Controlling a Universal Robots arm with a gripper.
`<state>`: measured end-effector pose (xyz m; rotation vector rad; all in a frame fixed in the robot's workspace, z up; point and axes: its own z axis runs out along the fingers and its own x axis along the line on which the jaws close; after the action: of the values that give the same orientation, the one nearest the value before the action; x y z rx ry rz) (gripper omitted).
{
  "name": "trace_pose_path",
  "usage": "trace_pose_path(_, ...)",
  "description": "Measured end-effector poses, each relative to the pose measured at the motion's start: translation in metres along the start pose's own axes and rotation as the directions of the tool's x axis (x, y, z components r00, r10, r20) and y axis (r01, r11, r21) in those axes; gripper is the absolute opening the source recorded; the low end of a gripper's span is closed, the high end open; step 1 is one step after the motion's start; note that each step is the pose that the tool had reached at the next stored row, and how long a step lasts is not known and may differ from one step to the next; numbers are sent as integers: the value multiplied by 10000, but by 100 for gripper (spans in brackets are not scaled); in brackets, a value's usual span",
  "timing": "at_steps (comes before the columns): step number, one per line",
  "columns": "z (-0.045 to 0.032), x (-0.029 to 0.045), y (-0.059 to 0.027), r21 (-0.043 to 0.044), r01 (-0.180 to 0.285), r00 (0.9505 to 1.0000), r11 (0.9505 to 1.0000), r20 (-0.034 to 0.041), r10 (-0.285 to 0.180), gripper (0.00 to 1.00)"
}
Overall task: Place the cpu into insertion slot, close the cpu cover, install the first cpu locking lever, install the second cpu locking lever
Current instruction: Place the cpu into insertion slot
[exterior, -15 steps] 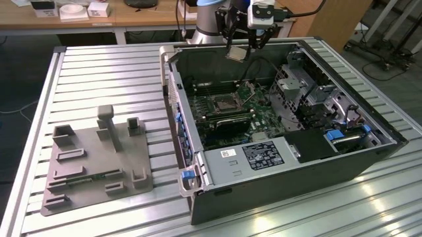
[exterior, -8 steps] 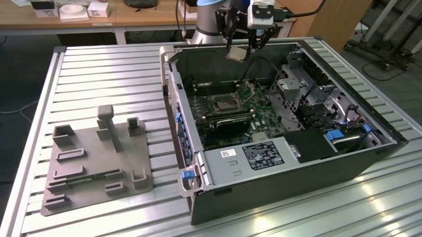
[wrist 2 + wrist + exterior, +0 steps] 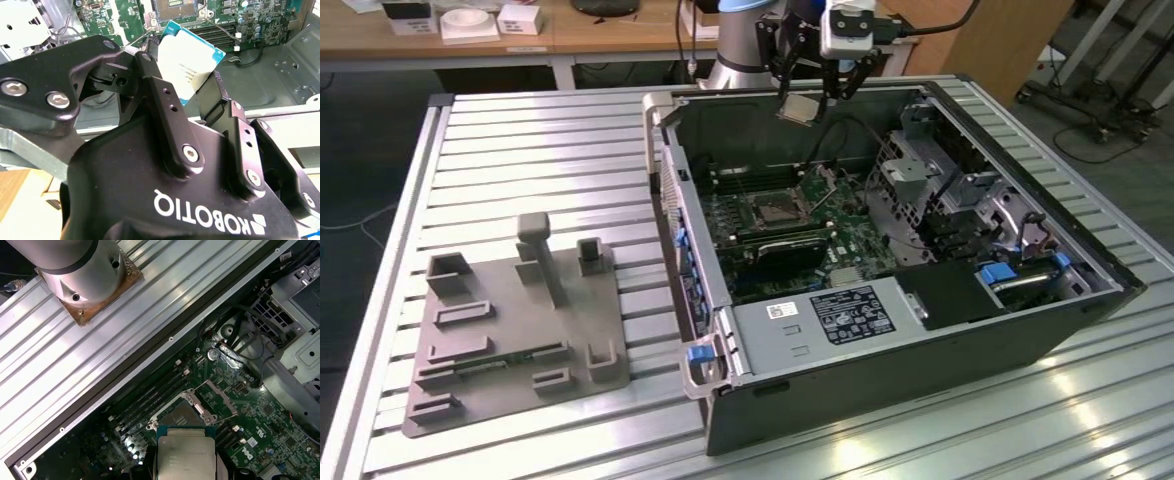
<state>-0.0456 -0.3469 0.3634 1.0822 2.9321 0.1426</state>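
In the exterior view the insertion slot [image 3: 774, 208] is open from above (free air between it and the cpu [image 3: 798, 108]); the case wall [image 3: 670, 190] hems it at 9 o'clock, the drive cage [image 3: 921, 175] at 3, the labelled grey box [image 3: 847, 312] at 5

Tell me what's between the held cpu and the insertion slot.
Nothing. In the exterior view the claw holds the cpu high above the insertion slot, with only open air between.

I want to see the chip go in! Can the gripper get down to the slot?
Probably yes. The gripper, shut on the cpu, hangs above the open case. The slot looks uncovered below it, and in the exterior view nothing stands between them.
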Motion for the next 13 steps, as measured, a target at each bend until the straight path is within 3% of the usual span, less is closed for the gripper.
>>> trace_pose_path(13, 1, 0, 0, -1, -85, 10000, 10000, 8, 85, 54)
